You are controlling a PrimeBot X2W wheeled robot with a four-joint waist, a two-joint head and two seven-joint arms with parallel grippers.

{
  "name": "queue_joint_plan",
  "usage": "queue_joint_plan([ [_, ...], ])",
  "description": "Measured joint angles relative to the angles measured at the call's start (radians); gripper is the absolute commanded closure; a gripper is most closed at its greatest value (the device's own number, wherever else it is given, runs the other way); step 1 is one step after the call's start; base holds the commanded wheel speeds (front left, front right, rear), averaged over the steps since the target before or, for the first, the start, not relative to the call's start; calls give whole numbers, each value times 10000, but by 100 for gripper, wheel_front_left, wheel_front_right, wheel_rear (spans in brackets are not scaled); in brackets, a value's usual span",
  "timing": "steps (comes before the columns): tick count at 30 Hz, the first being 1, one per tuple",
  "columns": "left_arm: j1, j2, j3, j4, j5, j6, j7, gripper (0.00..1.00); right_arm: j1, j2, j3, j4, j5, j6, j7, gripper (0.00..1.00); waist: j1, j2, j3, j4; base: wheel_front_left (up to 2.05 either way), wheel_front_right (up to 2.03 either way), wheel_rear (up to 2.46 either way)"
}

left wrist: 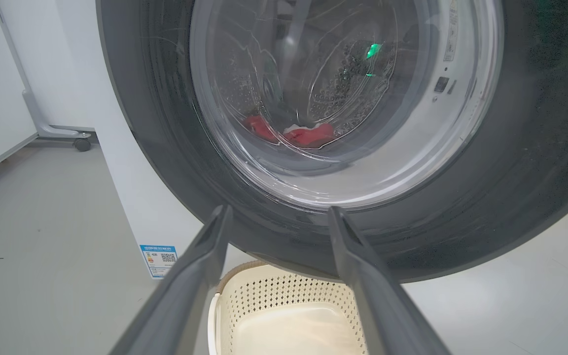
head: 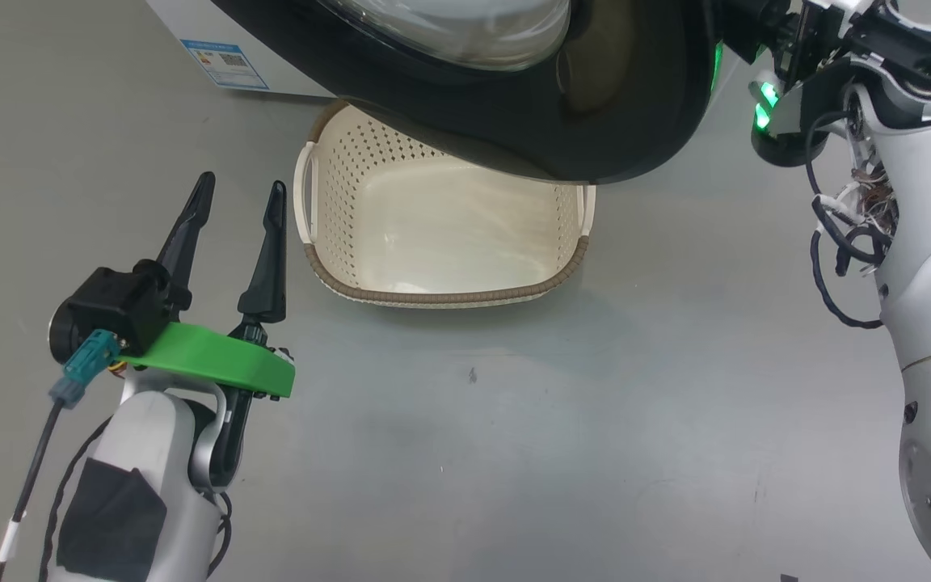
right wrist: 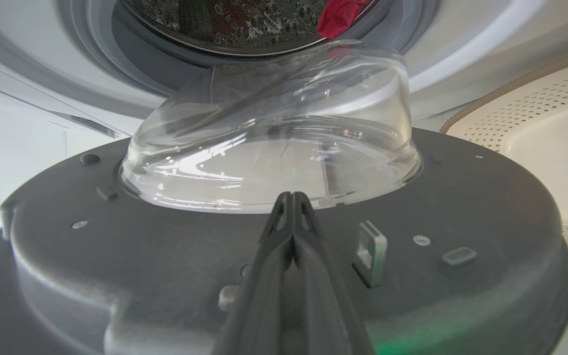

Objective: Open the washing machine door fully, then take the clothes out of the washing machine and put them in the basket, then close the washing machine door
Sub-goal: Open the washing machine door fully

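Above the empty basket (head: 433, 296), the washing machine door (head: 514, 129) stands part-open; clothes (left wrist: 308, 135) lie in the drum (right wrist: 215, 24). Fingers of the left gripper (head: 239, 190) are spread; the right gripper (right wrist: 291, 199) is pinched together at the door.

My left gripper (head: 241, 182) low at near left, fingers spread wide, pointing away from me, left forearm (head: 142, 469) beneath it, my right arm (head: 926, 267) raised at far right, right gripper (right wrist: 291, 199) fingers pressed together
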Motion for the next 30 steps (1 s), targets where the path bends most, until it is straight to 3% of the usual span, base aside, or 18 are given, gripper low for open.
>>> queue_joint_plan([
  [30,1125,-157,-265,892,102,0,0,0,2857,430,782,-1348,976,29,437,100,0,0,-1791,-46,0,0,0],
])
